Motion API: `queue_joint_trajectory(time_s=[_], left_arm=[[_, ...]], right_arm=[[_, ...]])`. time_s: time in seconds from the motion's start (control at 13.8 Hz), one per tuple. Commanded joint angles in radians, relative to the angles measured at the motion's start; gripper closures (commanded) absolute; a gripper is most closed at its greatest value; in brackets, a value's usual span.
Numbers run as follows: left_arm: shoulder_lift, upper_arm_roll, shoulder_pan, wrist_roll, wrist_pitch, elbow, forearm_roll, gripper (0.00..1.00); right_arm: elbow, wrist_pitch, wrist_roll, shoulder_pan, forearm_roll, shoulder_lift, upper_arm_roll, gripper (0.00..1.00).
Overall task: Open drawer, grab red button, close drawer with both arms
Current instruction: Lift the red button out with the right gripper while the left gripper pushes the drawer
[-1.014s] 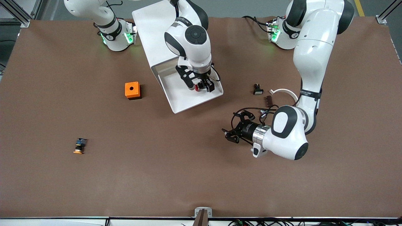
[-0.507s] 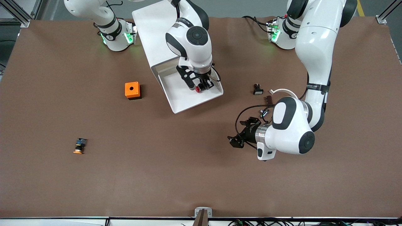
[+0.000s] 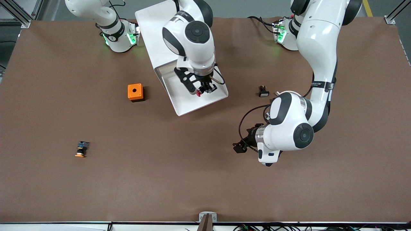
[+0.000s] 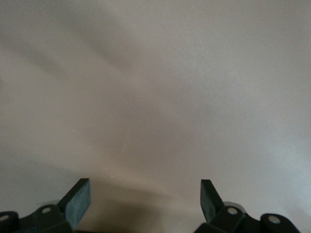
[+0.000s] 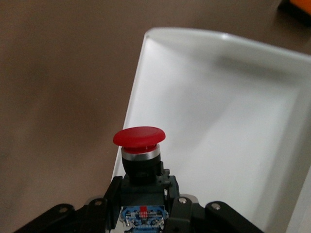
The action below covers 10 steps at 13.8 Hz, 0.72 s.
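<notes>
Right wrist view, right hand (image 5: 142, 204) pinching red-capped black push button (image 5: 140, 151) over white tray drawer (image 5: 233, 121), front view alone shows left hand (image 3: 241, 145), spread, over bare brown surface (image 3: 160, 179).

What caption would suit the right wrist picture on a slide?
Right gripper shut on the red-capped, black-bodied push button, held over the open white tray drawer.

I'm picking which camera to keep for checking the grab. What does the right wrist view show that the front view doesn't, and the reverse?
Only the right wrist view: the right gripper clamped on the black body of the red button, its blue rear end between the fingers.

Only the front view: the whole orange box, the orange-capped button, the black-and-white part, and the left gripper, open over bare table.

Both: the open drawer with the red button held over it.
</notes>
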<state>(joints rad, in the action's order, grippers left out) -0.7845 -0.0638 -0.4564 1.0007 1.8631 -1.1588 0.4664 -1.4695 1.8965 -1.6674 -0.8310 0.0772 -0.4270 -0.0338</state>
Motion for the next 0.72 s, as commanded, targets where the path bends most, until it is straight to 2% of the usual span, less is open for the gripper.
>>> queue_joint_trajectory(time_s=[0.0,0.22,0.65], left_arm=[[0.03,-0.013,-0.05,0.005,0.014,-0.032,-0.093,0.01],[0.028,-0.005,-0.079,0.067,0.021,-0.032,-0.213,0.01],[0.021,-0.005,-0.189,0.076,0.041,-0.035,-0.345,0.0]], right_arm=[[0.044,-0.063,0.257,0.123,-0.002,0.01,0.009,1.0],[0.032,-0.151,0.568,0.261,-0.004,0.027,0.008,1.0],[-0.031,-0.126,1.177,0.58,-0.007,0.037,0.008,1.0]])
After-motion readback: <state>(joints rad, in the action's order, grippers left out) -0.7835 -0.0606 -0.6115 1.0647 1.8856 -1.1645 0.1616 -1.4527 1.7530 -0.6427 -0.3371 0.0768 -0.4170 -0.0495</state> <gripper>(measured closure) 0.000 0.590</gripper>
